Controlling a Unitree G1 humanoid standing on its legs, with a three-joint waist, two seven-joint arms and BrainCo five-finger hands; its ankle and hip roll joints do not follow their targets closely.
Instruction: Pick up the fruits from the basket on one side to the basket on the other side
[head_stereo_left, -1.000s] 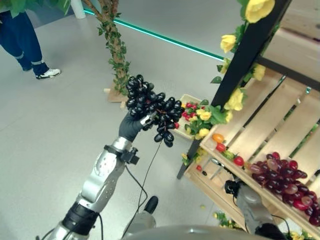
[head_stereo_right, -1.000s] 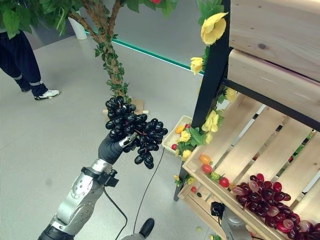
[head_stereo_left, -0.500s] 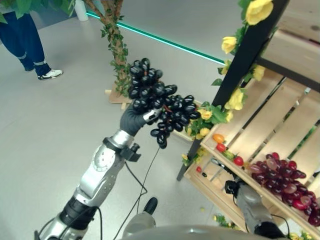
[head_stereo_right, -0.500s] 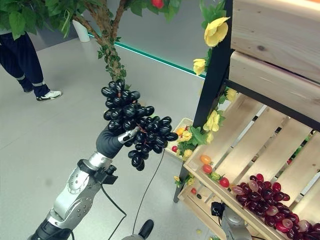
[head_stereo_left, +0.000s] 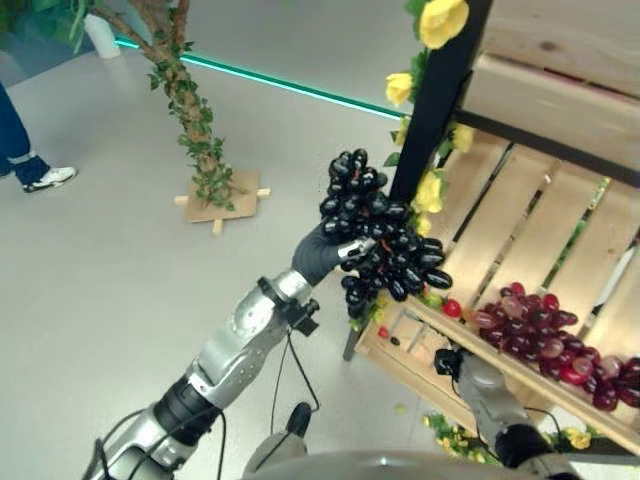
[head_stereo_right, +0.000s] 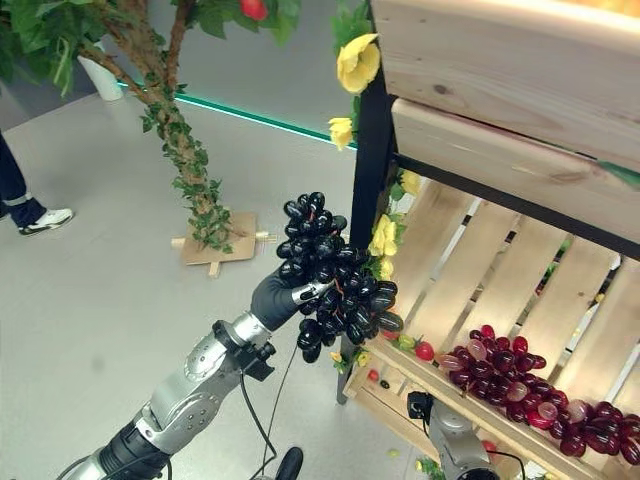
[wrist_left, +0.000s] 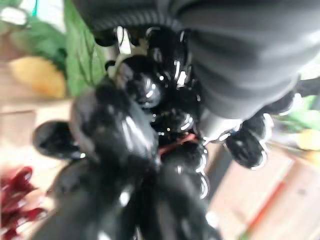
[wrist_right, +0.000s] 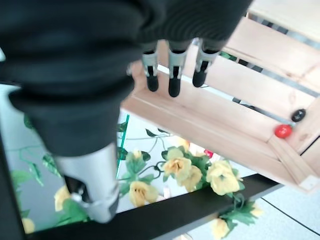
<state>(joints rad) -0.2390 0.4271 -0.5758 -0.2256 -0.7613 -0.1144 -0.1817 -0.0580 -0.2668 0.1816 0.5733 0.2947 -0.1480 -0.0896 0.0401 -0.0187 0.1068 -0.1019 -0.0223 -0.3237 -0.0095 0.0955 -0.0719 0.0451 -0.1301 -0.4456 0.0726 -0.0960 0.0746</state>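
Left eye view: left hand (head_stereo_left: 322, 255) fingers curled round glossy black plastic grape bunch (head_stereo_left: 382, 240), raised for carrying toward slatted wooden crate (head_stereo_left: 520, 230) beyond fingers.

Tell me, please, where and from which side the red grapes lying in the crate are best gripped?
Probably from above, at the heaped middle of the red grapes. They lie flat on the sloped crate slats, and no stem shows. The left hand is full with the black grapes; the right hand hangs relaxed near the crate.

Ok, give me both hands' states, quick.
Left hand: shut on the black grape bunch.
Right hand: open, holding nothing.
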